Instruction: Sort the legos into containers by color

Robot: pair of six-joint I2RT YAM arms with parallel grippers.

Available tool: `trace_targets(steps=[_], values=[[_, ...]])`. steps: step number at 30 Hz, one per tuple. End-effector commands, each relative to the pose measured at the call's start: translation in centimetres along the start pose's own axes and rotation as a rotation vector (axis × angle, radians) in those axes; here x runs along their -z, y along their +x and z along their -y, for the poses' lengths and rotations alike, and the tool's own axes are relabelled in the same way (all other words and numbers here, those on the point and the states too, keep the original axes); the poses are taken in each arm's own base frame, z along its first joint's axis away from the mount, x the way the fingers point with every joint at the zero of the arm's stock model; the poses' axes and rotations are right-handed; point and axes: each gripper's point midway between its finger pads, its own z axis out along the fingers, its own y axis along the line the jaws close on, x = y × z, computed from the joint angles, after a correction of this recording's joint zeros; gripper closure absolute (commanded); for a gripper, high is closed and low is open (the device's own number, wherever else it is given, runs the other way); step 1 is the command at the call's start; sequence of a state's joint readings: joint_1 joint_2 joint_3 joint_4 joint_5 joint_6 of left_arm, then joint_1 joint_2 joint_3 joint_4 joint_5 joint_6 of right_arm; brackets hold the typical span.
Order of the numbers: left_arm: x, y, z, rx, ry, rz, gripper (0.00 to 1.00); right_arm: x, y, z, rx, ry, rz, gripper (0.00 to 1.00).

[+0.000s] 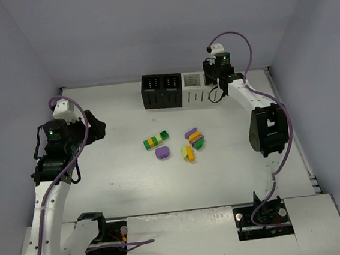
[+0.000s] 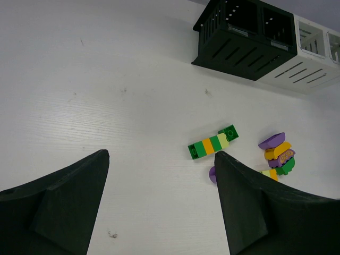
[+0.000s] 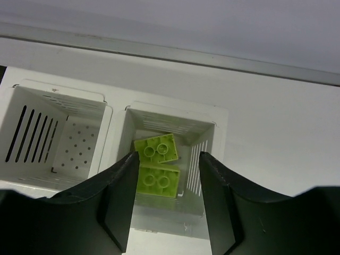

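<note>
Four bins stand joined in a row at the back: two black bins (image 1: 160,91), a white bin (image 1: 194,88), and a further white one hidden under my right gripper (image 1: 216,90). In the right wrist view my right gripper (image 3: 169,155) is open above the right white bin (image 3: 175,109), which holds two lime green legos (image 3: 158,170). The left white bin (image 3: 53,133) is empty. Loose legos lie mid-table: a joined green, yellow and lime strip (image 1: 156,140), a purple piece (image 1: 163,153), and a mixed cluster (image 1: 193,141). My left gripper (image 1: 98,129) is open and empty, left of them.
The left wrist view shows the strip (image 2: 213,143), the cluster (image 2: 279,154), the black bins (image 2: 239,32) and the white bins (image 2: 313,53). Grey walls close in the table at the back and both sides. The right arm's elbow (image 1: 268,130) hangs over the table's right side.
</note>
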State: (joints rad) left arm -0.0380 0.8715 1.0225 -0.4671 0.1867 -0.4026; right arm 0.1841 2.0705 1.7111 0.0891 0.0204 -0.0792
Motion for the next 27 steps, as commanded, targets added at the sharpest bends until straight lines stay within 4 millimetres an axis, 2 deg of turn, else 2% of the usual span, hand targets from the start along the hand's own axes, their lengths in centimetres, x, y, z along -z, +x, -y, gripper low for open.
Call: trace_targets(steps=[1,2,3,4,5,6,7,8,9,10,11,12,13,14,15,16,20,24,27], values=[[0.6,-2.8,0.9,-0.001,0.029,0.084,0.26,5.2,-7.6,-0.3,-0.01,-0.018,0.178,0.54],[0.6,-2.9,0.9,-0.002,0.029,0.087,0.26,6.0,-7.7,-1.3,-0.005,-0.06,0.182,0.54],[0.6,-2.8,0.9,-0.001,0.027,0.088,0.26,7.5,-7.5,-2.5,-0.001,-0.096,0.186,0.5],[0.7,-2.9,0.9,-0.001,0.026,0.09,0.26,8.8,-8.7,-3.4,0.002,-0.124,0.216,0.46],[0.7,-2.9,0.9,-0.003,0.026,0.09,0.26,10.5,-8.1,-5.6,0.015,-0.185,0.214,0.38],[0.7,-2.9,0.9,-0.003,0.027,0.091,0.26,10.0,-6.6,-5.7,0.018,-0.185,0.182,0.36],[0.7,-2.9,0.9,-0.003,0.025,0.092,0.26,11.4,-5.4,-7.9,0.038,-0.222,0.168,0.33],[0.8,-3.0,0.9,-0.003,0.026,0.093,0.26,12.1,-4.6,-9.0,0.05,-0.237,0.157,0.25],[0.8,-2.9,0.9,-0.003,0.025,0.092,0.26,13.4,-4.6,-10.1,0.054,-0.259,0.165,0.21],[0.7,-2.9,0.9,-0.003,0.025,0.092,0.26,14.0,-3.7,-11.3,0.06,-0.282,0.152,0.16],[0.8,-2.9,0.8,-0.003,0.024,0.092,0.26,14.5,-1.3,-13.5,0.074,-0.325,0.109,0.14],[0.8,-2.9,0.8,-0.004,0.022,0.093,0.26,15.4,-0.8,-14.6,0.072,-0.355,0.106,0.06],[0.8,-2.9,0.8,-0.004,0.021,0.093,0.26,16.3,0.3,-16.8,0.073,-0.403,0.088,0.04],[0.8,-3.0,0.8,-0.004,0.02,0.095,0.26,16.5,2.3,-17.8,0.089,-0.425,0.049,0.02],[0.8,-2.9,0.7,-0.004,0.016,0.093,0.26,16.9,3.4,-19.0,0.106,-0.451,0.032,0.0],[0.8,-3.0,0.7,-0.005,0.016,0.095,0.26,17.8,4.7,-21.0,0.134,-0.491,0.014,0.0],[0.8,-2.9,0.6,-0.007,0.012,0.093,0.26,19.0,9.7,-25.2,0.219,-0.586,-0.079,0.0],[0.6,-2.8,0.5,-0.006,0.009,0.086,0.26,19.5,13.9,-28.0,0.305,-0.663,-0.153,0.0],[0.5,-2.7,0.5,-0.005,0.008,0.081,0.26,19.8,15.8,-29.6,0.352,-0.702,-0.178,0.0]])
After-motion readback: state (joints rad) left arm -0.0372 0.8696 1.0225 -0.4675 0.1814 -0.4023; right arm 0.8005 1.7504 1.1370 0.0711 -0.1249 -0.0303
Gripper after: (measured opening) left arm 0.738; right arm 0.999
